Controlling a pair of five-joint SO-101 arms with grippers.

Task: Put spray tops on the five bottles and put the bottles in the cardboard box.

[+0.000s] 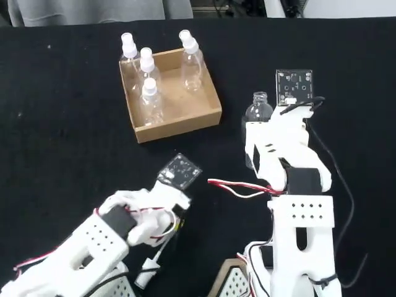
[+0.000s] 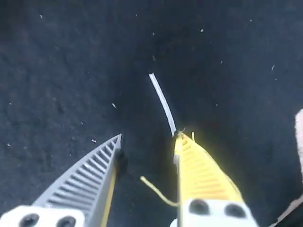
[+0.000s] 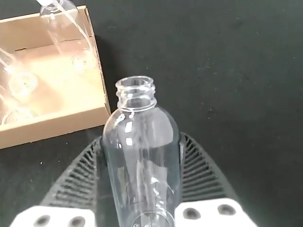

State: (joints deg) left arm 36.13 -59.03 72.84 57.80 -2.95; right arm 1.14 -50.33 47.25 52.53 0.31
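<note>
An uncapped clear bottle point(image 1: 258, 106) is held up off the table right of the cardboard box point(image 1: 179, 127), and my right gripper point(image 1: 257, 127) is shut on its body. The right wrist view has the bottle point(image 3: 139, 142) between the dark fingers of the right gripper point(image 3: 142, 156), with the box point(image 3: 47, 127) beside it. Several capped bottles point(image 1: 150, 93) stand in the box. My left gripper point(image 2: 147, 137) hovers open over black cloth, and a thin clear tube point(image 2: 162, 101) runs out from its yellow fingertip point(image 2: 182, 142). A white spray top point(image 1: 147, 272) lies by the left arm point(image 1: 142, 216).
Red and white wires point(image 1: 238, 185) loop between the two arms. A wooden-edged plate point(image 1: 228, 275) sits at the front between the arm bases. Black cloth point(image 1: 62, 154) covers the table left of the box and at the far right.
</note>
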